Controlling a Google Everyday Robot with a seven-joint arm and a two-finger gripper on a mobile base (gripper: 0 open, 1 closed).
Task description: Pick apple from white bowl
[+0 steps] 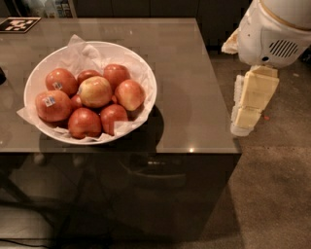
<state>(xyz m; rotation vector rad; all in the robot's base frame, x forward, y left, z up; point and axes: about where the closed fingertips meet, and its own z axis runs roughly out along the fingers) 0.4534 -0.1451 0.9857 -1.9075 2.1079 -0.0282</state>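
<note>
Gripper (241, 127) nr table (184, 73) edge, apple (95, 91) in white bowl (112, 44).

A glossy grey-brown rectangular tabletop (184, 73) fills most of the scene, with a small bright glint of light (191, 149) at its near edge. Below that edge drops a dark, shiny front panel (160, 194) showing dim reflections. Right of the tabletop lies a speckled grey-brown concrete floor (272, 194). Behind its far edge stand dark cabinet fronts (146, 8). A black-and-white square printed marker (18, 24) lies flat on its far left corner. The cream-coloured tool (245, 119) hangs just beyond the tabletop's right edge, over the floor.
</note>
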